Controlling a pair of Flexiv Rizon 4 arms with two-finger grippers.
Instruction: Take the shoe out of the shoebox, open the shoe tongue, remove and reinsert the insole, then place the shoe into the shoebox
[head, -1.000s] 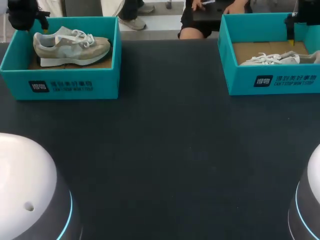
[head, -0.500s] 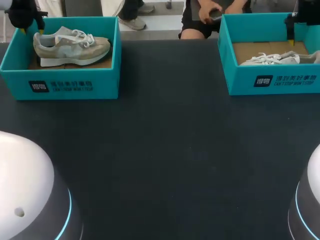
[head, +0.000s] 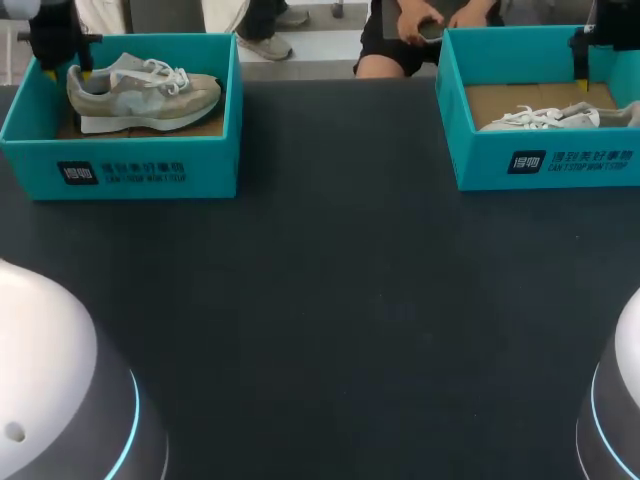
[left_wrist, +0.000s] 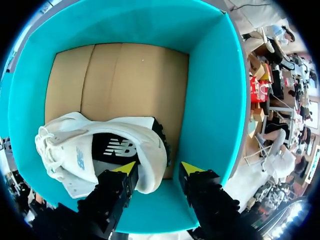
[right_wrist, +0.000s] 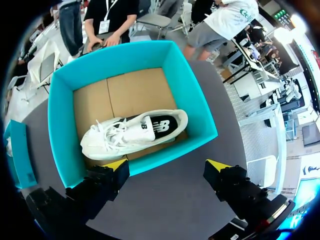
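Print in your views, listed by carrier, wording not transcribed:
1. Left shoebox (head: 200, 172), front wall: dark square mark, then two lines of lettering.
2. Right shoebox (head: 480, 165), front wall: same mark and lettering.
3. Left shoe (left_wrist: 150, 155) and right shoe (right_wrist: 175, 120): white letter logo on the black insole.

Left shoebox (head: 150, 172): teal, lidless, far left of the bench.
Left shoe (head: 140, 90): beige-grey sneaker, white laces, upright on its sole inside, toe rightward.
Right shoebox (head: 540, 165): teal, lidless, far right.
Right shoe (head: 555, 117): white, upright on its sole inside.
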